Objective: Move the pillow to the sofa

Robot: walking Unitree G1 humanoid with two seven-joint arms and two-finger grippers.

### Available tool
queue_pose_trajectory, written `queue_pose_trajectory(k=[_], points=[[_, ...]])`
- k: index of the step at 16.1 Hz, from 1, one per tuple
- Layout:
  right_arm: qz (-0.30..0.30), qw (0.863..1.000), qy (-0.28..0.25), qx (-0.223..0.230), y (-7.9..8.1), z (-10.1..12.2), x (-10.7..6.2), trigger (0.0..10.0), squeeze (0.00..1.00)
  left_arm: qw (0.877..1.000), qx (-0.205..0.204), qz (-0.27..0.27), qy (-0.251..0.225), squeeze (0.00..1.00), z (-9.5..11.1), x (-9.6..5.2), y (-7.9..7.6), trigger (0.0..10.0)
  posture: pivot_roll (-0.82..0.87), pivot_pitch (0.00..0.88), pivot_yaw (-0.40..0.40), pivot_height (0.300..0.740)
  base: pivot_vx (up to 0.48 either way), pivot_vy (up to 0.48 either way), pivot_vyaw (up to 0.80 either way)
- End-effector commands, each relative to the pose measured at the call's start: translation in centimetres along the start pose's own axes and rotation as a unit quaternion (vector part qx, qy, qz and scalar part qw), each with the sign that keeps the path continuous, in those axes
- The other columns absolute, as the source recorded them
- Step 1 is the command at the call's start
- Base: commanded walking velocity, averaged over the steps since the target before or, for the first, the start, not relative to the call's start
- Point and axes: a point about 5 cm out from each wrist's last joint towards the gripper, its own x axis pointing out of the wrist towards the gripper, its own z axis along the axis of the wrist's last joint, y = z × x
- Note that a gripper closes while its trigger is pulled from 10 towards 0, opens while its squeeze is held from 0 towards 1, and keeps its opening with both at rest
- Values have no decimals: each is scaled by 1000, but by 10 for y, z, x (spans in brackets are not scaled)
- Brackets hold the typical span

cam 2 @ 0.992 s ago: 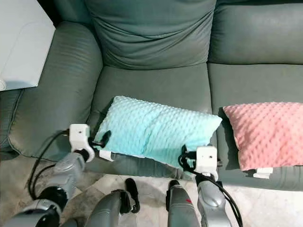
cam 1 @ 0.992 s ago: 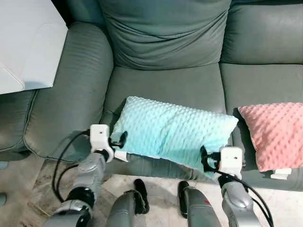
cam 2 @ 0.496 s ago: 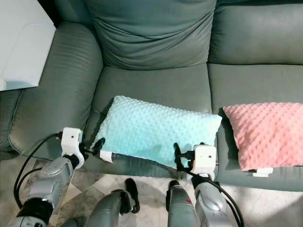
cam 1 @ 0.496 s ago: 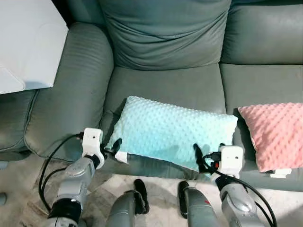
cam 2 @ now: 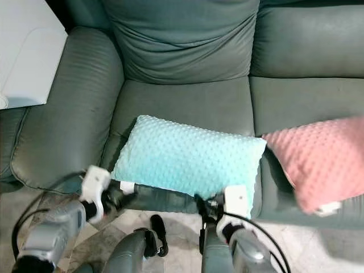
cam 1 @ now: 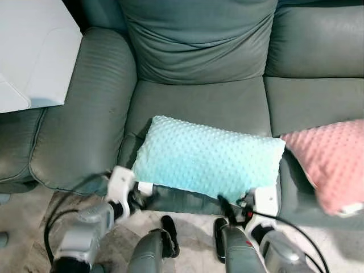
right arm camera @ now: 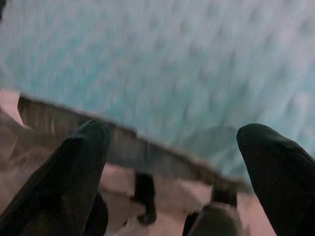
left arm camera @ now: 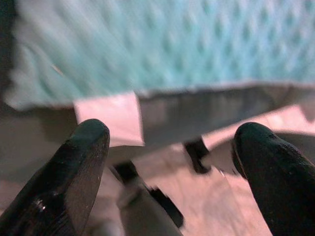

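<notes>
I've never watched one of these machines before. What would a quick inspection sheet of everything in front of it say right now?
Surface: grey-green sofa, seat cushion partly bare.
Job's things: teal pillow lies flat on the seat, near its front edge, held by neither gripper.
Clutter: pink pillow on the next seat, blurred.
Grippers: left gripper open, just off the teal pillow's corner by its white tag; right gripper open, below the pillow's front edge.
Cables: black cables loop along both arms.
Surroundings: white furniture beyond the sofa's armrest; pale floor below.
</notes>
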Motion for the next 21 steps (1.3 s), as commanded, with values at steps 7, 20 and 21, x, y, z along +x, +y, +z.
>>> queue_pose_trajectory(k=[7, 20, 21], points=[[31, 995, 97, -18, -4, -38, 1, 10000, 1000, 991, 46, -89, 91, 0, -26, 5, -26, 10000, -112, 409, 152, 740, 0, 0, 0], [-3, 999, 20, -42, -33, -40, 25, 10000, 0, 996, 65, 53, 7, 0, 13, 62, -13, 10000, -96, 430, 168, 740, 0, 0, 0], [-10, 999, 16, -47, -34, -40, 28, 10000, 0, 996, 65, 61, 2, 0, 15, 63, -12, 10000, -95, 430, 170, 740, 0, 0, 0]])
